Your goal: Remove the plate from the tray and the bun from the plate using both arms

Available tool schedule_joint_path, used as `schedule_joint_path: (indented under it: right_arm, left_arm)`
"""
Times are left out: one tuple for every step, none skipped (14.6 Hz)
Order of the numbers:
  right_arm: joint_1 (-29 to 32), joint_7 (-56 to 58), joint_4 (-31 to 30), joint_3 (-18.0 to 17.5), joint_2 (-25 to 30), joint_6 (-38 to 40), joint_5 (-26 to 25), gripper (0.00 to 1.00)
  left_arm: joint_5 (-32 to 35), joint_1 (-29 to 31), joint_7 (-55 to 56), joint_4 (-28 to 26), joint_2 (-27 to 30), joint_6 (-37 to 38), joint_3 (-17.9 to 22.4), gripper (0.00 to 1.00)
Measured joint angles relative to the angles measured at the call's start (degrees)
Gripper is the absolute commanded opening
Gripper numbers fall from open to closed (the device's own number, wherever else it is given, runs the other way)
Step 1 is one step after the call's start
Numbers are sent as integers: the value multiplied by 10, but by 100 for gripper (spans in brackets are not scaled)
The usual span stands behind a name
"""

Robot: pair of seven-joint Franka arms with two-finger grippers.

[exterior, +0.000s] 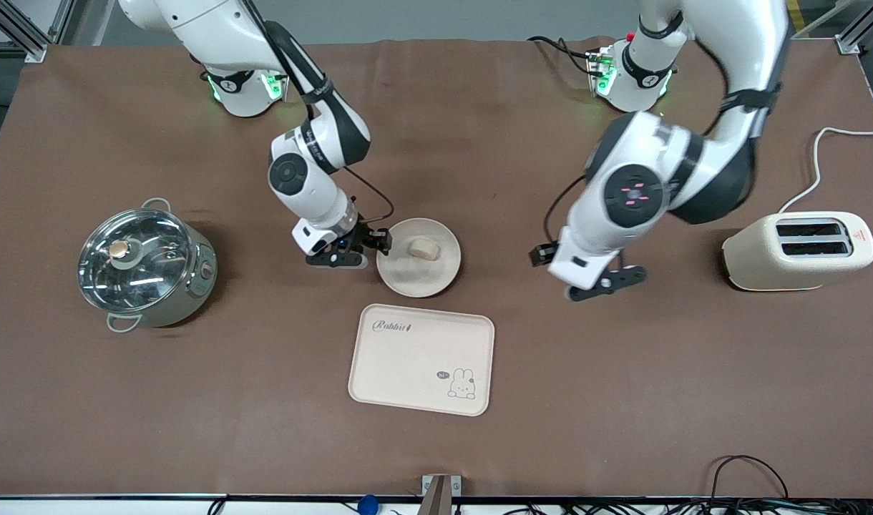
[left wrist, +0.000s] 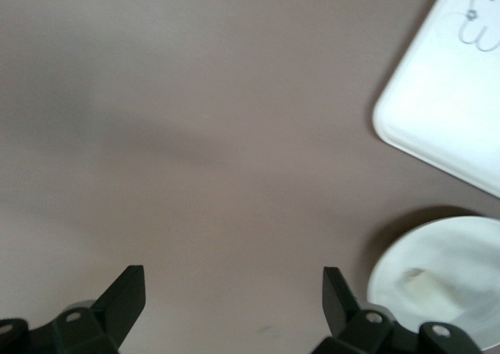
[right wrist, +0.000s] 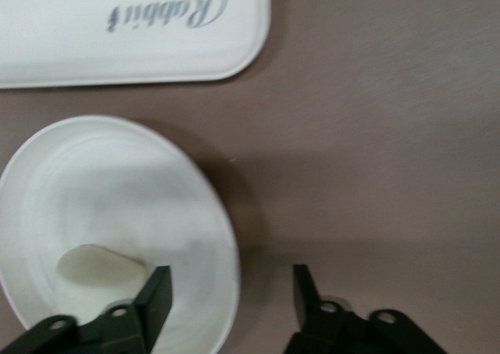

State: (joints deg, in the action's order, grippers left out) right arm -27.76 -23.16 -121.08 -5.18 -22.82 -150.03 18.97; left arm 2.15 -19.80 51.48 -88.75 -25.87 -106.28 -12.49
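Observation:
The round cream plate (exterior: 408, 279) lies on the brown table just farther from the front camera than the tray, and the small pale bun (exterior: 423, 248) lies on it. My right gripper (exterior: 368, 247) is low at the plate's rim on the right arm's side. In the right wrist view it (right wrist: 230, 295) is open, one finger over the plate (right wrist: 117, 190) near the bun (right wrist: 98, 268), the other over bare table. My left gripper (exterior: 587, 280) hangs open and empty over bare table toward the left arm's end. Its wrist view (left wrist: 233, 291) shows the plate (left wrist: 461, 248) and the bun (left wrist: 426, 285) off to one side.
A rectangular cream tray (exterior: 422, 357) with a rabbit drawing lies nearer the front camera than the plate. A steel pot with a glass lid (exterior: 143, 265) stands at the right arm's end. A cream toaster (exterior: 798, 250) stands at the left arm's end.

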Motion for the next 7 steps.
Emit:
schedule_joint_path:
  right_arm:
    - [19,11,4,2,14,30,0,100]
    - [41,24,10,3,33,65,0,100]
    - [63,38,22,5,54,107,0,100]
    - [86,48,37,8,75,153,0,100]
    - [109,54,52,12,95,195,-1,100]
    - [134,59,63,14,115,229,-5,100]
    - [159,63,71,15,134,258,-19,100]
  left_arm:
    - [0,-19,42,0,-14,-19,0,100]
    - [0,-36,81,0,-27,-36,0,100]
    - [0,-53,120,1,-41,-55,-1,100]
    - [0,-72,164,2,-57,-80,-1,100]
    - [0,-93,212,5,-74,-106,-1,100]
    - [0,-113,261,11,-93,-133,-1,100]
    - [0,-133,309,20,-113,-159,0,100]
